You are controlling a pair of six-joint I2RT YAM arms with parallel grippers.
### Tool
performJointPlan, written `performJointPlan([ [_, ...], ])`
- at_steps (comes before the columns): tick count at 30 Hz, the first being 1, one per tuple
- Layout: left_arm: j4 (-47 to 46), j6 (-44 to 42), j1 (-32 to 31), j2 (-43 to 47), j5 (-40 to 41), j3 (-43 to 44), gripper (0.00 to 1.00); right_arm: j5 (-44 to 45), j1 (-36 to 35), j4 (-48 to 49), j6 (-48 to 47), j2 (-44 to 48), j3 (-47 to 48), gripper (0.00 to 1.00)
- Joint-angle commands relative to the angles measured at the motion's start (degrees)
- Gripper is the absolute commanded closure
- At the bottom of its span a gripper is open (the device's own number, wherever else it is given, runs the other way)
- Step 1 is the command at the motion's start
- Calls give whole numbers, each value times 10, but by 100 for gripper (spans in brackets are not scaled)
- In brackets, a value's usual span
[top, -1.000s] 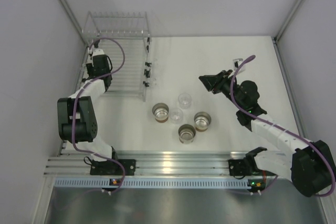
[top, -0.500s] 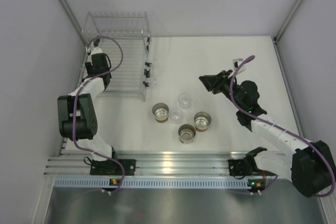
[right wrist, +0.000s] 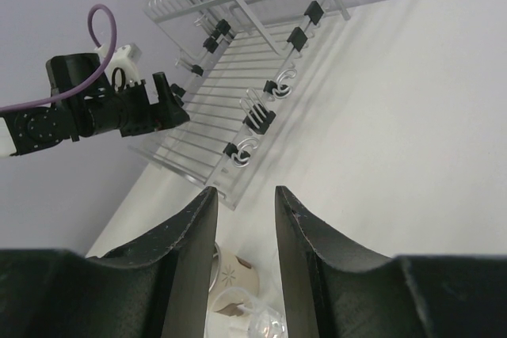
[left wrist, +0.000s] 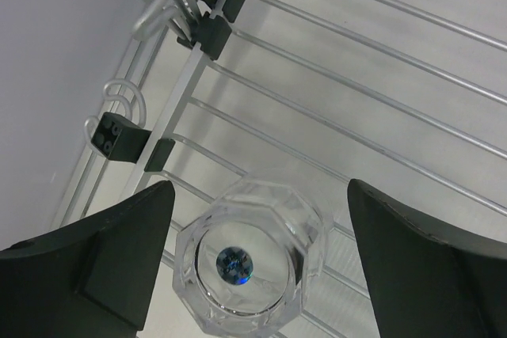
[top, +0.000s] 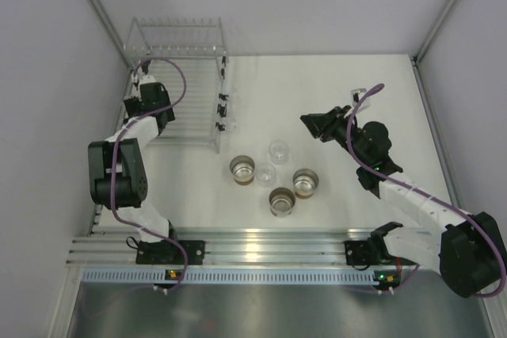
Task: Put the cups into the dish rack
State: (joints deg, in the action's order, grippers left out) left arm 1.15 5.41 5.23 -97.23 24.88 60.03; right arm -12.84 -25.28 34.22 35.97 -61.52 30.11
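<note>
A clear faceted cup (left wrist: 252, 255) rests on the tines of the dish rack (left wrist: 372, 93), between the fingers (left wrist: 119, 263) of my left gripper (left wrist: 260, 187). That gripper is open, with a gap on each side of the cup. In the top view the left gripper (top: 149, 99) hovers over the left part of the dish rack (top: 190, 89). On the table stand three cream cups (top: 242, 169) (top: 306, 182) (top: 281, 201) and two clear cups (top: 278, 150) (top: 265, 173). My right gripper (top: 317, 124) hangs above the table right of them, jaws partly apart and empty.
In the right wrist view, black clips (right wrist: 257, 120) line the near side of the rack (right wrist: 238, 61), and a cream cup (right wrist: 230, 279) and a clear cup (right wrist: 266, 323) show far below between the fingers. Grey walls close in on the left and right.
My left gripper has opened and let go of the clear cup, which now rests on the rack's tines. The right arm has not moved.
</note>
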Motion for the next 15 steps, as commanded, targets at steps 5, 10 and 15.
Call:
performJointPlan([
  [5, 7, 11, 4, 5, 10, 6, 2, 4, -7, 11, -12, 11, 12, 64],
  [10, -6, 12, 4, 31, 2, -2, 2, 2, -7, 11, -12, 9, 12, 64],
  [15, -30, 15, 4, 66, -25, -10, 2, -2, -7, 15, -12, 3, 13, 64],
])
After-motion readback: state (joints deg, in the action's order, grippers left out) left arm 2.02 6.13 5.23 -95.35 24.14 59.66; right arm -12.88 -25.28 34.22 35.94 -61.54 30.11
